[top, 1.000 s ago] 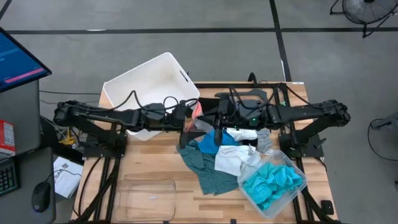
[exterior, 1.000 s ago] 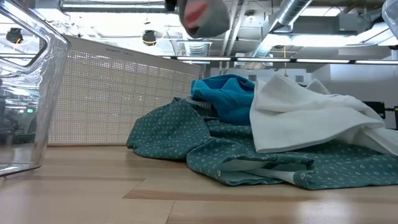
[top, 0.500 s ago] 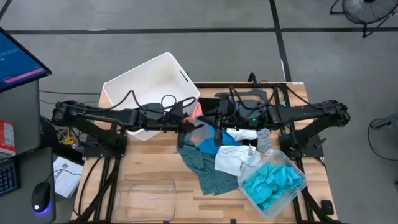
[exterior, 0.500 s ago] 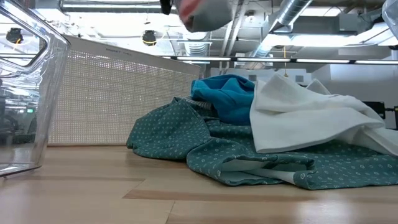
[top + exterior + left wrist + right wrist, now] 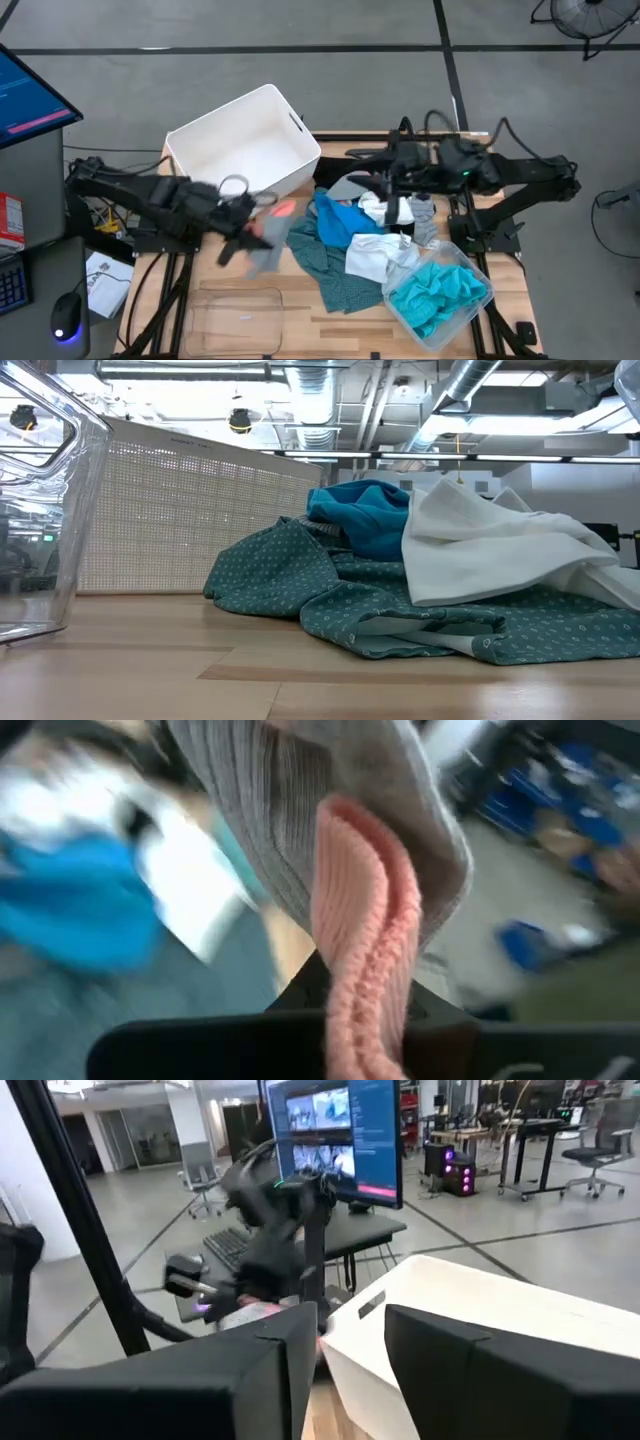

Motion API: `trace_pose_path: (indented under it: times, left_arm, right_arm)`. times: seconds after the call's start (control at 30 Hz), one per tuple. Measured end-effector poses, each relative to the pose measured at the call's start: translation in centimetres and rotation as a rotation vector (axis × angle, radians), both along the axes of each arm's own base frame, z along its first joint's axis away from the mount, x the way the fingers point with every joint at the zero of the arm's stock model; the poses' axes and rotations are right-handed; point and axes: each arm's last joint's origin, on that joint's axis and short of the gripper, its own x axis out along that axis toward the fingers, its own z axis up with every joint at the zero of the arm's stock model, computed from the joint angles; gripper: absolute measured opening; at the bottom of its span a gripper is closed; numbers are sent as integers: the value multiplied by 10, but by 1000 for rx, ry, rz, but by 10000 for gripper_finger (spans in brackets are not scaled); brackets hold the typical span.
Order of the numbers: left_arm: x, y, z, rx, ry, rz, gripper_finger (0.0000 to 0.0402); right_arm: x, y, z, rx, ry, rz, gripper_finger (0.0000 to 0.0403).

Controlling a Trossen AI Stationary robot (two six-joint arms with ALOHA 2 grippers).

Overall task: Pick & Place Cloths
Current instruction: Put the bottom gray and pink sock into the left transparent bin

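Note:
My left gripper (image 5: 250, 222) hangs over the table's left half, shut on a grey ribbed cloth with an orange part (image 5: 268, 238), which fills the left wrist view (image 5: 330, 810). My right gripper (image 5: 385, 184) stands open near the table's far edge, right of the white bin, with nothing between its fingers (image 5: 350, 1350). The other cloths lie heaped at mid-table: a blue one (image 5: 335, 220) on top, a dark teal patterned one (image 5: 330, 600) spread on the wood, a white one (image 5: 372, 252) draped over it, and a grey one (image 5: 425, 225). My left gripper pinches the cloth between its two fingers at a bunched fold where the orange part (image 5: 365, 970) meets the grey rib (image 5: 290, 850); several layers show. In the high view the cloth trails beside and below the fingers. It does not show on the wood in the low view.
A white bin (image 5: 245, 150) stands at the far left. A clear tub (image 5: 235, 315) sits at the near left edge. Another clear tub (image 5: 440, 292), at the near right, holds turquoise cloth. Bare wood lies between the heap and the near left tub.
My left gripper has swung from mid-table toward the table's left and near edges, rolling as it went, and the grey-and-orange cloth has gone with it. My right gripper has risen and drawn back toward the right edge. The cloth has left the top of the low view.

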Motion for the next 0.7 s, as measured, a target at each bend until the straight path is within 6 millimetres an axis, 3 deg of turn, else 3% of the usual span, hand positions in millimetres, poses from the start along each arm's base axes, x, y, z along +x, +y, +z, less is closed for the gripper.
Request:
trace_pose_path:
  times: [0.17, 0.4, 0.53, 0.7]
  left_arm:
    - [-24, -38, -8, -111, 168, -104, 0]
    - [-41, -86, -35, -68, 387, -132, 0]
    - [-41, -101, -53, 28, 464, -105, 0]
    - [-32, -107, -74, 133, 553, -50, 0]
  right_arm:
    - [-7, -2, 2, -1, 9, -9, 124]
    - [-3, -1, -5, -5, 54, -10, 121]
    - [4, -1, -13, -9, 102, -13, 121]
    - [12, 1, -17, -9, 109, -13, 121]
